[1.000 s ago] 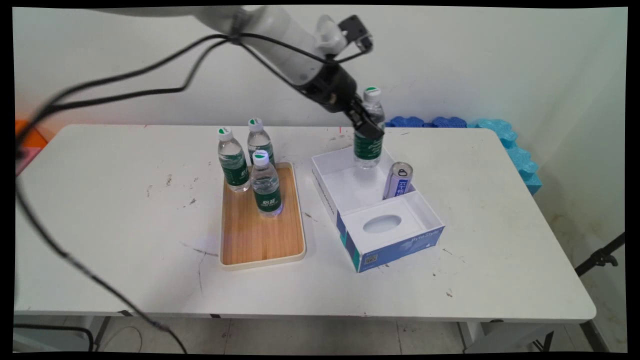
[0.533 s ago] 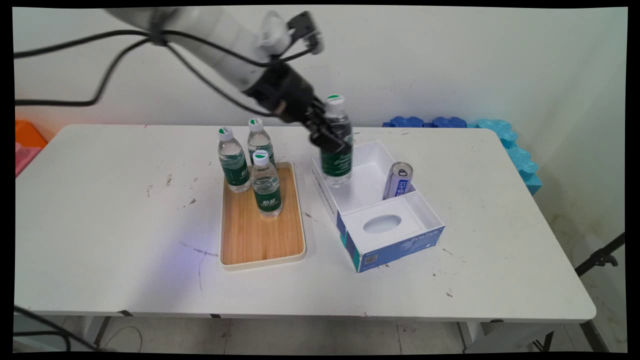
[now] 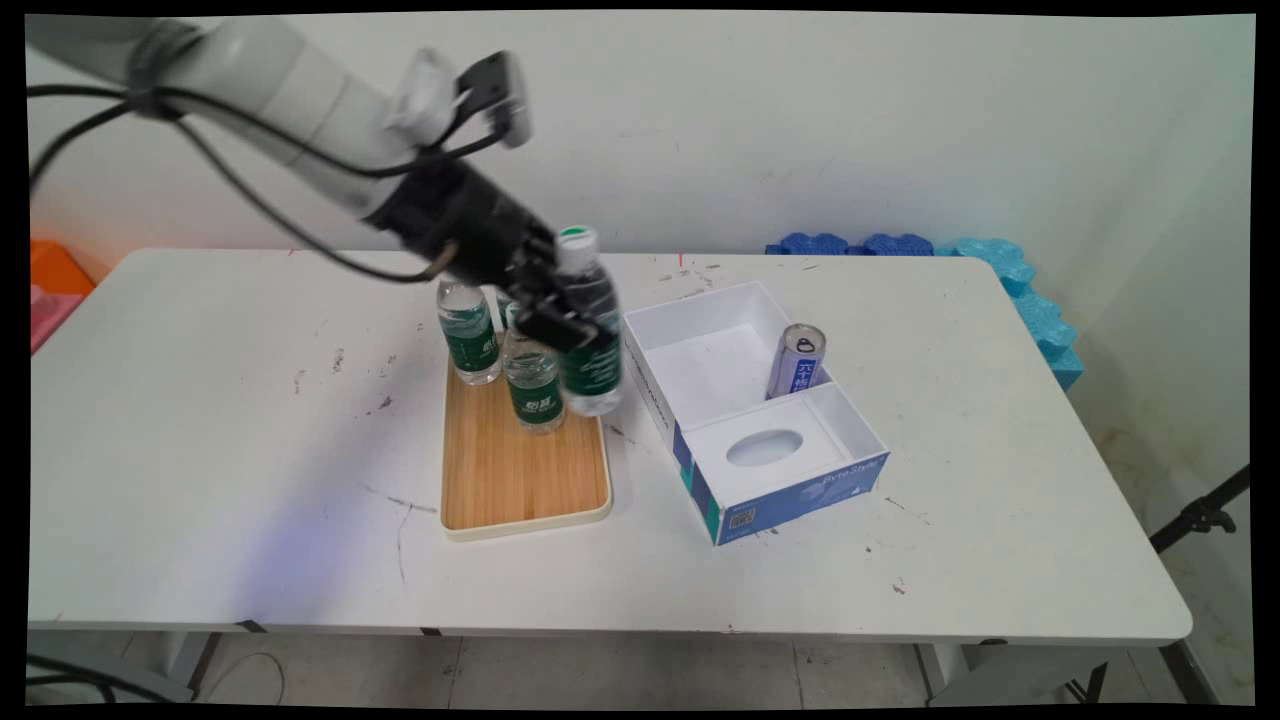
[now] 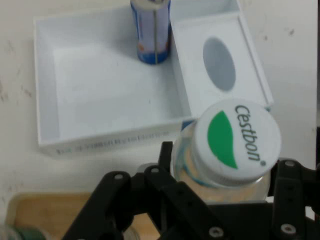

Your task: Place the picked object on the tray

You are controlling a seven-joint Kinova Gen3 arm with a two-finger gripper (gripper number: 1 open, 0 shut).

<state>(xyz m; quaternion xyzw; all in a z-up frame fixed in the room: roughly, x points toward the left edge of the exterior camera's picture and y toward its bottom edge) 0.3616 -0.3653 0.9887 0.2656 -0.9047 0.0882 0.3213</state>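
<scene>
My gripper is shut on a water bottle with a green label and a white and green cap. I hold it upright in the air over the right edge of the wooden tray, just left of the white box. Two more bottles show on the tray's far end: one at the left, one right beside the held bottle. A third is hidden behind my hand. In the hand view the box lies beyond the cap, with a blue and silver can standing in it.
The can leans in the box's big compartment by the divider; the smaller compartment has an oval hole. Blue foam pieces lie at the table's far right corner. An orange object sits at the left edge.
My gripper carried the bottle left and higher, from above the box's far compartment to above the tray's right edge. The can and the tray bottles stayed put.
</scene>
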